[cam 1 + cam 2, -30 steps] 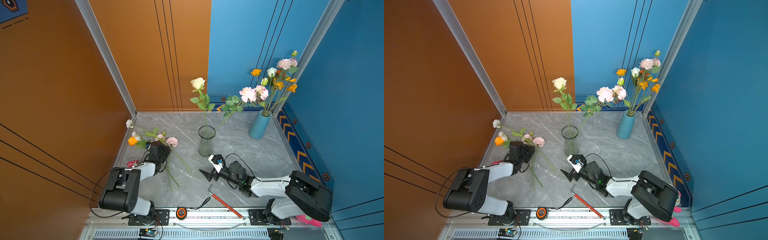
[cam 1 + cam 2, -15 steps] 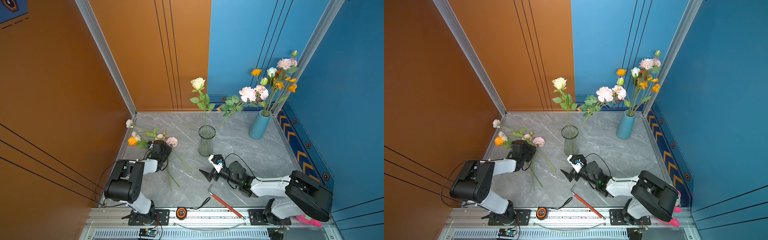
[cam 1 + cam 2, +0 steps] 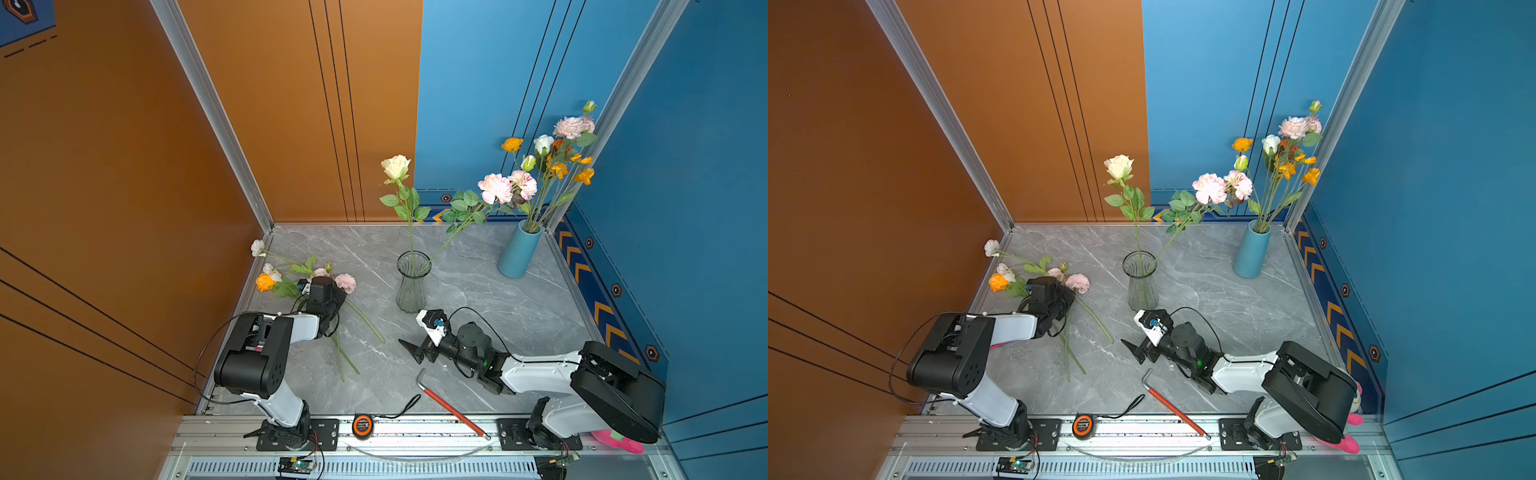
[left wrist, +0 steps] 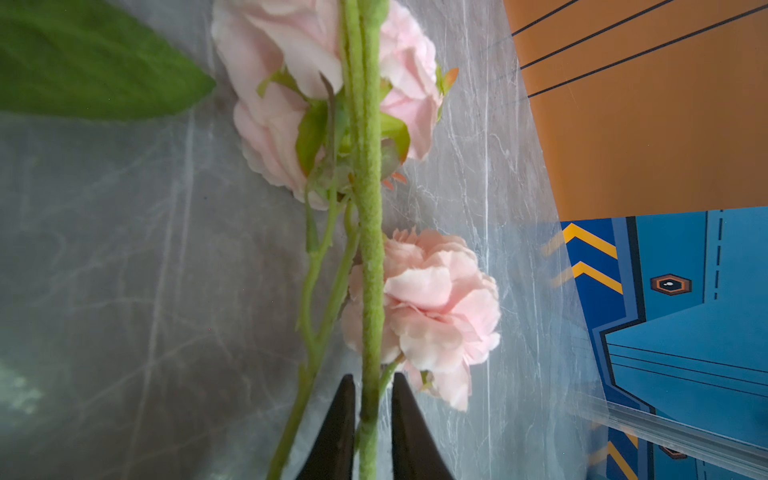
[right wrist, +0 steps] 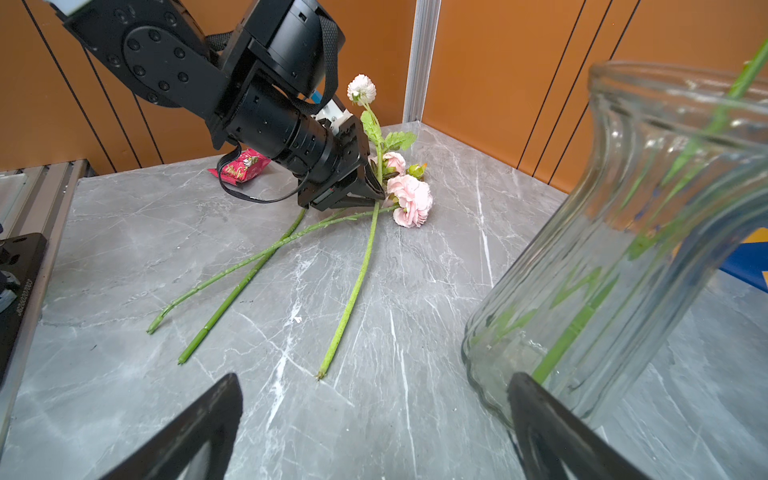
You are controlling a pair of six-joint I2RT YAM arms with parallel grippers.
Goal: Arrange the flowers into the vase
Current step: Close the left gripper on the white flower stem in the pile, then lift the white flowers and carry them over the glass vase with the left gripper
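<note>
Nearby, the right gripper gapes beside the glass vase. Only the left wrist view shows the left gripper narrowed around one stem of the flowers lying on the table; whether it pinches, I cannot tell. That arm's elbow has shifted forward since a second ago.

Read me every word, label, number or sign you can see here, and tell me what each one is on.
Nothing here reads cleanly.
Red snack packet: pale print, too blurred to read.
Black block: a row of small pale characters on its side, too small to read.
Tape measure: label too small to read.
Hexagon badge and yellow chevrons on the blue wall: signs only, no words.
</note>
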